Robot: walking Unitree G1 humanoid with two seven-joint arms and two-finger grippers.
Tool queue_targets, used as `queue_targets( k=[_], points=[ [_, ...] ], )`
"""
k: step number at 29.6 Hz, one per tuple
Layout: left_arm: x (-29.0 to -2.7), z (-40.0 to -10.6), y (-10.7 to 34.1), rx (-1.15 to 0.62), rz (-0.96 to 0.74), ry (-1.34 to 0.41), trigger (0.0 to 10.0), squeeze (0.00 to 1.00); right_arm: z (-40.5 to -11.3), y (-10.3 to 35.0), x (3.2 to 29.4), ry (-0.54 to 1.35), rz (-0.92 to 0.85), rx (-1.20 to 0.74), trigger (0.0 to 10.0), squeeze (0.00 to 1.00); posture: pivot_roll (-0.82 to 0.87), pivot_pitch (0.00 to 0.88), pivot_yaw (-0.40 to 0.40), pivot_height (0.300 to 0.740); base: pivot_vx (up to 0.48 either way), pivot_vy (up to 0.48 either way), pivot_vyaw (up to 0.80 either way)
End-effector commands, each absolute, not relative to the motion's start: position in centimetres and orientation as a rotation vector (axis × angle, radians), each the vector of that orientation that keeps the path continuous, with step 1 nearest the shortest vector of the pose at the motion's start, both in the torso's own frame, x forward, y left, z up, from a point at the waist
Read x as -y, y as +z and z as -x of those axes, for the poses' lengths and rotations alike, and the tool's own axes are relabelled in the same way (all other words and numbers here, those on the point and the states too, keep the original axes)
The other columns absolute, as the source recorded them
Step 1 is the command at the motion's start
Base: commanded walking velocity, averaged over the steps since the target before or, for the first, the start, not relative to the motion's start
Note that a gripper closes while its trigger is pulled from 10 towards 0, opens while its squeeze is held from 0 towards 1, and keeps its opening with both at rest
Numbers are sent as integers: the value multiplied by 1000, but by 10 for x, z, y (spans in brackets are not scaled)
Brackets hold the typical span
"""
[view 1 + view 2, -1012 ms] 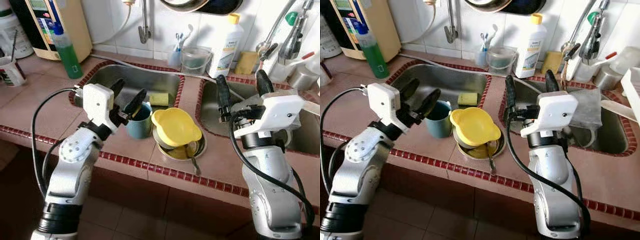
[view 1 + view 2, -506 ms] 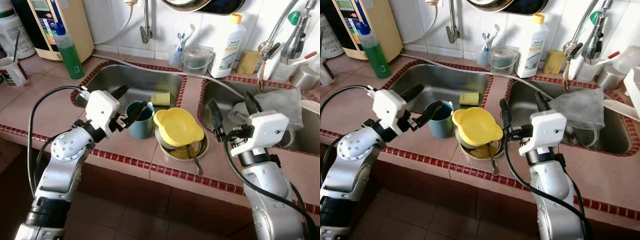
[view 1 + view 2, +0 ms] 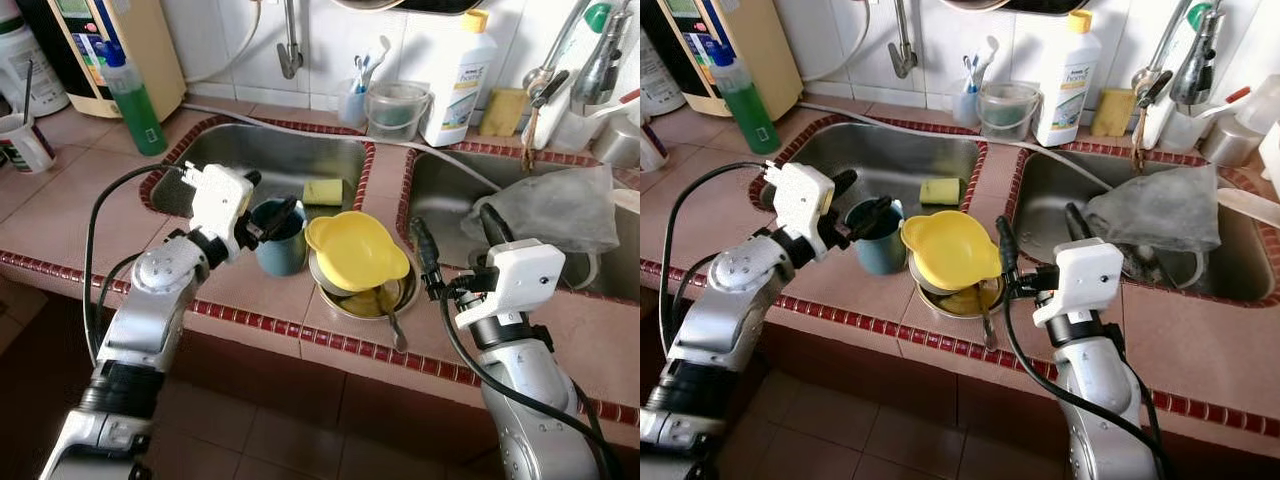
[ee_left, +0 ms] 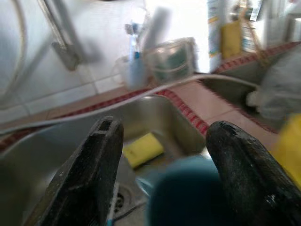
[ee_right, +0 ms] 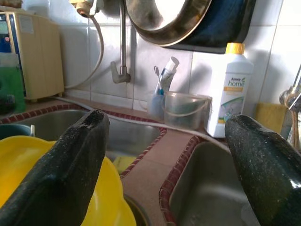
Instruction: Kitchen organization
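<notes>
I have the left end effector [image 3: 262, 205] open, one of its 2 fingers over the sink and the other over the mouth of the teal cup [image 3: 279, 240], which stands on the tabletop [image 3: 80, 215] between the left sink [image 3: 290, 155] and the yellow bowl [image 3: 355, 250]. I'd sink the fingers lower and centre them before closing, keeping clear of the bowl. The right end effector [image 3: 1038, 240] hovers open beside the bowl.

The left gripper [image 3: 268, 208] moves lower, one finger over the mouth of the blue cup [image 3: 280, 240]; the right gripper [image 3: 455, 232] (fingers spread) drops lower.
</notes>
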State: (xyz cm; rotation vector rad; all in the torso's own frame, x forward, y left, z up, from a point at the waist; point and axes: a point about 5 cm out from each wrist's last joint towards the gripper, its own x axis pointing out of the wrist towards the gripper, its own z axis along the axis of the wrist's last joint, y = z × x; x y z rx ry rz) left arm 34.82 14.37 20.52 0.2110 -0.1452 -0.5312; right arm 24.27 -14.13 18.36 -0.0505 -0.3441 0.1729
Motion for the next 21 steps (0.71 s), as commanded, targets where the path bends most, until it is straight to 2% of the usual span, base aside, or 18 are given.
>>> queue_targets(
  k=[1,5,21],
  points=[
    [-146,-351,208,128,-190,-514,10000,0,-239,190,140,173,54,369,10000,0,-200,113,71,740,0,0,0],
    [-149,-354,219,122,-190,-495,10000,0,-236,191,137,184,47,375,10000,0,-198,115,73,740,0,0,0],
    [-162,-357,243,-6,-374,-536,10000,0,-235,194,130,248,50,374,10000,0,-178,117,70,740,0,0,0]
  ],
)
